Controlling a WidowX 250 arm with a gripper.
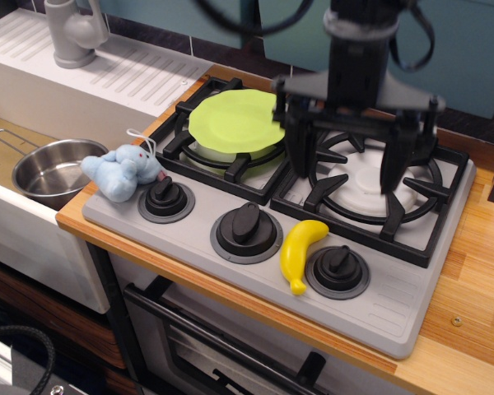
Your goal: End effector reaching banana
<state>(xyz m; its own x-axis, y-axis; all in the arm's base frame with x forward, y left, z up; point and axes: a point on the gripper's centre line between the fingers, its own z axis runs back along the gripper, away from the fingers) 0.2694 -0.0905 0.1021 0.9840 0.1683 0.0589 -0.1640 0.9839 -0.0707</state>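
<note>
Banana (301, 252) lies flat on the grey stove panel, between the middle knob (246, 230) and the right knob (338, 268), just beside the latter. Gripper (348, 174) hangs above the right burner (370, 183), jaws spread wide, holding nothing, apart from the fruit. Judgement: glossy hard plastic, light, stiff, likely slippery; best pinched across its thick middle, not the tapered tips.

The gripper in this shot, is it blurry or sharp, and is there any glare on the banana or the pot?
In observation.image, the gripper looks slightly soft at its edges and mostly dark silhouette; the banana is sharp with a small glossy highlight; the steel pot shows bright reflections on its rim; the light is even, with soft shadows.
</note>
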